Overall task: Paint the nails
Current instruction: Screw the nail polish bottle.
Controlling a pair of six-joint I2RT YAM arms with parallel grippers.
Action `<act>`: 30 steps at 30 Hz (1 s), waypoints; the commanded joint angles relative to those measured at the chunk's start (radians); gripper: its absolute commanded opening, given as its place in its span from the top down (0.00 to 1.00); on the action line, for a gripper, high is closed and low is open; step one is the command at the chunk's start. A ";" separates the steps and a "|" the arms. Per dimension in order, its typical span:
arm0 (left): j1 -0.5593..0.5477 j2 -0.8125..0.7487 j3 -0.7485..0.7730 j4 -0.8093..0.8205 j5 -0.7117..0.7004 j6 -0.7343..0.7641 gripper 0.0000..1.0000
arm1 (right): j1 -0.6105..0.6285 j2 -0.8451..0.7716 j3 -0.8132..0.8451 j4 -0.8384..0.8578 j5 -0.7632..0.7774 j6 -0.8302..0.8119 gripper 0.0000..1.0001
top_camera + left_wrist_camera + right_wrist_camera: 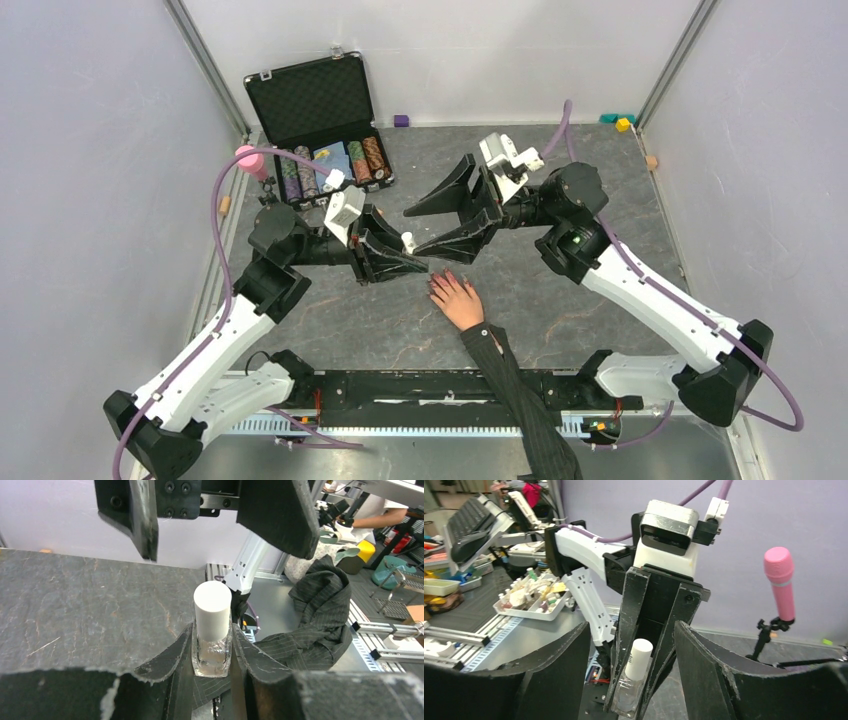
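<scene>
Centring the spread right gripper (631, 624) on the white cap (212, 607) matters; the left gripper (408, 258) pinches the small clear bottle (211, 657).

**Even overhead light; wrist views soft at the near edge**

Overhead view: bright, flat, diffuse, lit from above. Pale walls (90, 150) evenly washed, no glare. Only faint, soft-edged shadows beneath the arms on the dark worktop (370, 320). Sharp throughout; slight bowing of straight lines toward the corners.

Left wrist view: white cap (212, 610) close to blown out, small glints on the clear bottle (212, 657). Near jaws dark and blurred along the bottom edge. Far room softer, daylight-bright.

Right wrist view: foreground jaws dim, out of focus. Purple wall (744, 580) evenly lit.
</scene>
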 commanded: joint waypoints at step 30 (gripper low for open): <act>-0.002 -0.033 0.048 -0.200 -0.485 0.150 0.98 | 0.021 0.098 0.169 -0.552 0.012 -0.102 1.00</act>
